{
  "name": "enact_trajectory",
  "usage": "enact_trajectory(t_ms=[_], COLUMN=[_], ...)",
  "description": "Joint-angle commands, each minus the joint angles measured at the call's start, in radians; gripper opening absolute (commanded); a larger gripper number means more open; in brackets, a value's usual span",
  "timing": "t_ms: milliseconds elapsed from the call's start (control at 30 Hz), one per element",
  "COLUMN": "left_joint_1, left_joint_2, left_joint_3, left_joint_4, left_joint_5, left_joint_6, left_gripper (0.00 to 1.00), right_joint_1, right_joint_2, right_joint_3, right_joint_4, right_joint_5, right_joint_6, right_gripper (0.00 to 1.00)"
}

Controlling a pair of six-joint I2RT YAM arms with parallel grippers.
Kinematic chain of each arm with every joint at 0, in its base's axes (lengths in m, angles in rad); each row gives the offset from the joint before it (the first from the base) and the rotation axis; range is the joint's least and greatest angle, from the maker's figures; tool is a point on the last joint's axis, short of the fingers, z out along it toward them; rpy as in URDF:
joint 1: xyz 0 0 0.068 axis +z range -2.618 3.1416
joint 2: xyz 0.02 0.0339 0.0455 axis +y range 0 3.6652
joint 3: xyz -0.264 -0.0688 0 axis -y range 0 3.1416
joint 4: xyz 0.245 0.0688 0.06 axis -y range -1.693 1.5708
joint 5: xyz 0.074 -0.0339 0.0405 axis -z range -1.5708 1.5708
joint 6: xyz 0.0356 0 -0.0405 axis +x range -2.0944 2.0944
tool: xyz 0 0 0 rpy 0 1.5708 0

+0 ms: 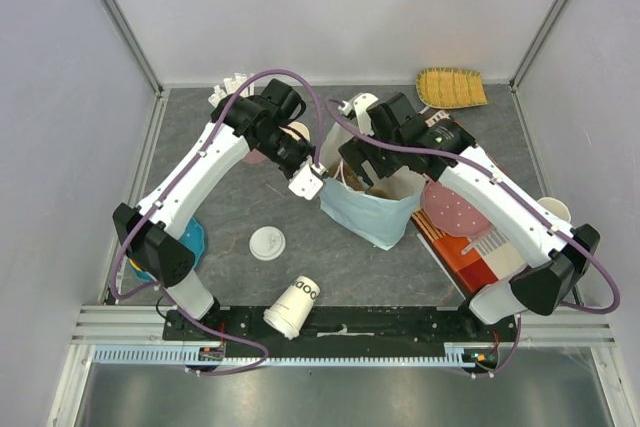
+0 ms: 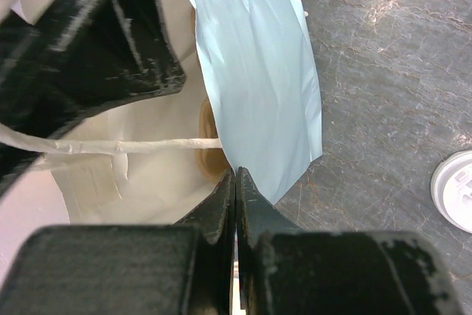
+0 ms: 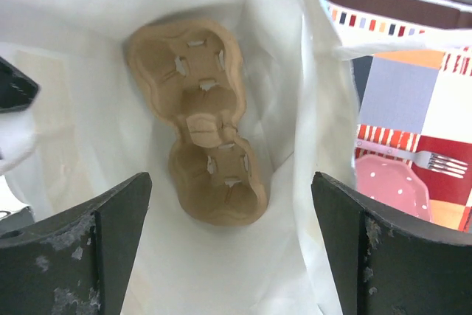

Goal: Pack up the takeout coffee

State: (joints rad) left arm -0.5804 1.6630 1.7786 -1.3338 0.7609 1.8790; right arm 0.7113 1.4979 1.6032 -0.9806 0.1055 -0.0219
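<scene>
in the top view my left arm runs from the lower left up toward the middle of the frame, where my left gripper (image 1: 307, 183) sits at the left corner of the pale blue paper bag (image 1: 365, 215). my left wrist camera shows its two fingers pressed together with the bag's rim pinched between them. the blue outside is on the right and the white inside on the left, and a twisted white handle (image 2: 133, 145) crosses the opening. lower in the top view, on the dark table (image 1: 390, 277), a loose flat lid (image 1: 267, 243) lies left of centre. a little right of it and lower, close to the arm bases, the takeout coffee (image 1: 292, 305) lies on its side with its wide end toward the lower left. it is well apart from the bag, and neither of my grippers touches it. right of centre, my right gripper (image 3: 228, 176) hangs over the bag's open mouth with its fingers spread wide and nothing between them. straight below them a brown cardboard cup carrier (image 3: 203, 108) lies flat on the bag's floor. at the right edge of my right wrist view, outside the bag, i see a pink dotted plate (image 3: 391, 193) with a fork (image 3: 431, 160) just above it.
</scene>
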Motion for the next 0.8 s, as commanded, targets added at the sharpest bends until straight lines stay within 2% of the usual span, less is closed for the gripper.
enact_trajectory(t_ms=[0, 300, 400, 500, 533, 567, 767], left_joint_1=[-0.004, -0.004, -0.004, -0.006, -0.006, -0.006, -0.006], left_joint_2=[-0.023, -0.026, -0.026, -0.028, -0.028, -0.029, -0.037], left_joint_3=[-0.011, -0.007, -0.007, -0.007, -0.008, -0.011, -0.016], left_joint_4=[-0.205, -0.205, -0.205, -0.205, -0.205, -0.203, -0.205], left_joint_5=[-0.017, -0.012, -0.014, -0.014, -0.014, -0.014, -0.012], left_joint_6=[0.006, 0.025, 0.026, 0.029, 0.029, 0.028, 0.026], left_gripper=[0.02, 0.02, 0.02, 0.02, 0.02, 0.02, 0.02], right_joint_1=[0.005, 0.005, 0.005, 0.005, 0.005, 0.005, 0.005], right_joint_2=[-0.059, -0.148, -0.154, -0.146, -0.142, -0.137, -0.093], right_joint_3=[0.069, 0.017, 0.009, 0.001, -0.002, -0.002, -0.037], right_joint_4=[0.037, 0.207, 0.215, 0.215, 0.212, 0.209, 0.178], right_joint_5=[-0.01, -0.158, -0.158, -0.153, -0.147, -0.139, -0.072], right_joint_6=[0.008, -0.041, -0.056, -0.064, -0.061, -0.053, 0.007], right_gripper=[0.98, 0.97, 0.89, 0.71, 0.59, 0.54, 0.46])
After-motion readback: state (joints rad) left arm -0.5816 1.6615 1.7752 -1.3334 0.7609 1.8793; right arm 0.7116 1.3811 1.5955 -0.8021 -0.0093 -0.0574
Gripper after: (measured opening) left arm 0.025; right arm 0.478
